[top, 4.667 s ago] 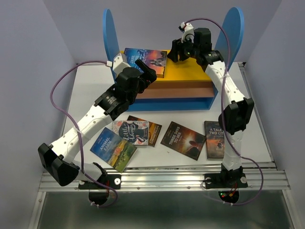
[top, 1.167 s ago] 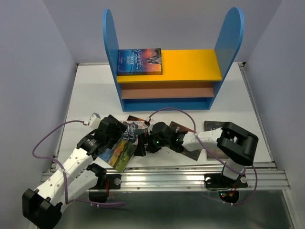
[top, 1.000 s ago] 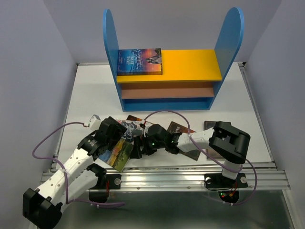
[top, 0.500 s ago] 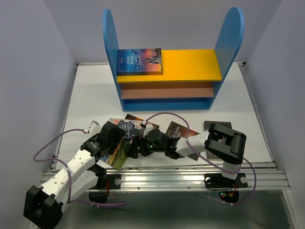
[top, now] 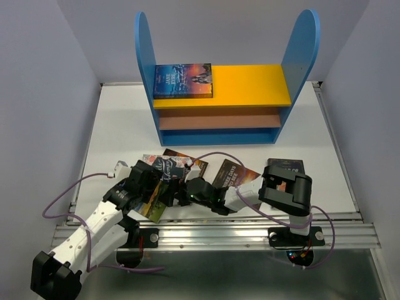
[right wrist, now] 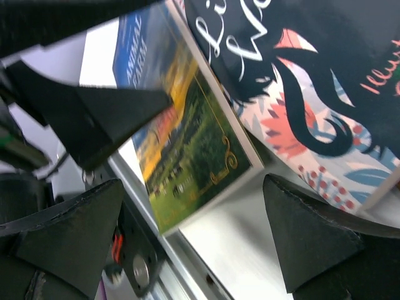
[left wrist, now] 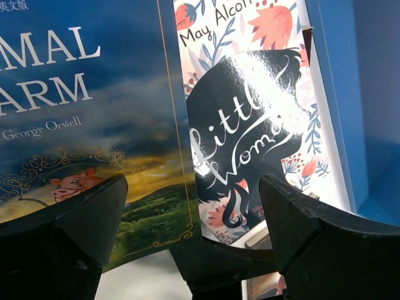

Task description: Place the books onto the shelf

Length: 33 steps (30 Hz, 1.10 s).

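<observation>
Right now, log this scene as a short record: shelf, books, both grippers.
shelf: one book, Jane Eyre, flat on its yellow top board
table: other books lie flat toward its near edge
left gripper: open, above Animal Farm and Little Women
right gripper: open, over the same two books, holding nothing

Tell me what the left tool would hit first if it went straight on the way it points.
Probably the Little Women book, right beside Animal Farm; the open left tool frames both covers.
</observation>
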{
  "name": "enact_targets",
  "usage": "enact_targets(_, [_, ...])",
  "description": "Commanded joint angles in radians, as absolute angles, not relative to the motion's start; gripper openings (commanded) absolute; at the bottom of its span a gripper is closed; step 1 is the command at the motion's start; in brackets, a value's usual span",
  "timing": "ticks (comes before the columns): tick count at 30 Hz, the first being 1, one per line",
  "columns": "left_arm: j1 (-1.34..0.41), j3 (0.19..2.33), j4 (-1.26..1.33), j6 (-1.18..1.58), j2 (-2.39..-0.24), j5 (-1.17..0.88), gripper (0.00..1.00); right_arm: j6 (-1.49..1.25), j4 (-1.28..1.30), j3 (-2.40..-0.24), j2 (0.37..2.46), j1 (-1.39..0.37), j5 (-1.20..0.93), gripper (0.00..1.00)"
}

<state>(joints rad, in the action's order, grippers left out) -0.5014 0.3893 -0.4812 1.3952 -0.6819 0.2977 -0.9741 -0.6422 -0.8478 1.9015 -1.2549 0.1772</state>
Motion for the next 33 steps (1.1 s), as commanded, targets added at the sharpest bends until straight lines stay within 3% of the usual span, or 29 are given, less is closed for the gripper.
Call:
enact_targets(1, [-0.491,0.374,-0.471,1.399,-0.68,0.305,0.99,-1.017,-0.661,-0.888,1.953,-1.275,0.319,1.0])
enact_targets(5, [-0.485,0.388,-0.465,1.362,-0.704,0.307,0.99,-0.951,-0.692,-0.926,1.991,-1.275,0.359,1.0])
enact_targets(8, [-0.482,0.391,-0.46,1.348,-0.716,0.301,0.99,-0.939,-0.735,-0.919,1.999,-1.275,0.359,0.9])
enact_targets(9, [-0.48,0.388,-0.451,1.345,-0.718,0.298,0.99,-0.945,-0.755,-0.916,2.003,-1.275,0.359,0.78])
enact_targets(14, [-0.477,0.39,-0.436,1.335,-0.718,0.279,0.99,-0.968,-0.764,-0.922,2.025,-1.275,0.367,0.4])
enact_targets(16, [-0.477,0.397,-0.44,1.325,-0.712,0.273,0.99,-0.962,-0.791,-0.913,2.02,-1.275,0.374,0.18])
enact_targets(17, [-0.477,0.402,-0.443,1.322,-0.707,0.267,0.99,-0.959,-0.802,-0.905,2.016,-1.275,0.382,0.01])
enact_targets(25, [-0.476,0.503,-0.465,1.224,-0.612,0.222,0.99,-0.92,-0.887,-0.813,1.892,-1.275,0.432,0.01])
enact_targets(33, [-0.476,0.601,-0.414,1.079,-0.614,0.076,0.99,-0.873,-0.893,-0.681,1.613,-1.275,0.541,0.01])
